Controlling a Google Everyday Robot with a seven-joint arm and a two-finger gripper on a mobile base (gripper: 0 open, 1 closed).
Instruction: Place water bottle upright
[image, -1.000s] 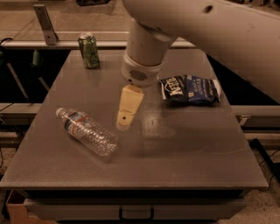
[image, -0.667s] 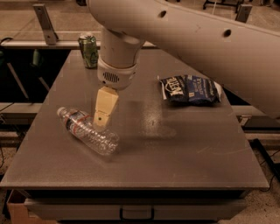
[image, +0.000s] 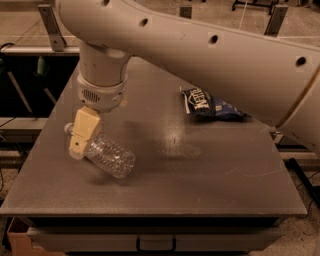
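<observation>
Bench (image: 200, 190) carrying water bottle (image: 107, 156) on its side, long axis running from cap, far-left, to base, near-right. End effector (image: 80, 142) hovering right over the bottle's cap end; fully open.

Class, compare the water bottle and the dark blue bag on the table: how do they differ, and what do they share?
The water bottle is clear and ribbed; the bag is opaque dark blue with white lettering. The bottle is a cylinder lying on its side; the bag is low and crumpled. The gripper sits at the bottle's cap end; the bag lies well away from it. Both rest on the grey table.
</observation>
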